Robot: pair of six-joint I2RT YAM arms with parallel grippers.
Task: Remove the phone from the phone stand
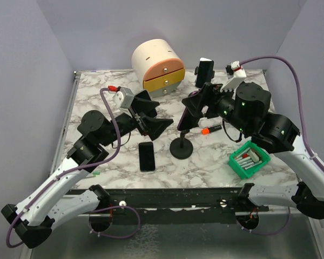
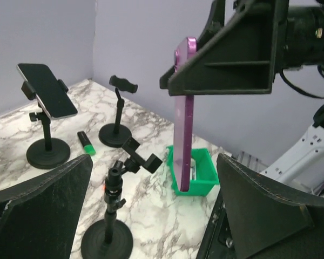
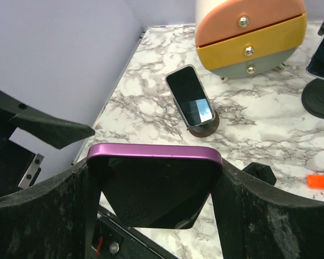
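Nearest, a black phone (image 1: 146, 155) lies flat on the bench (image 1: 205, 167). Beyond it the right claw (image 3: 154, 189) grips the purple phone (image 2: 183, 124), long axis upright, seemingly clear of the empty phone stand (image 1: 181, 147) at its 6 o'clock. The left claw (image 1: 151, 116) gapes wide at the stand's 10 o'clock. Four phones and at least three stands are visible.

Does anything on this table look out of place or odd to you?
One black phone lies flat on the table, not on a stand, and the stand beside it is empty. A purple phone hangs in the right gripper.
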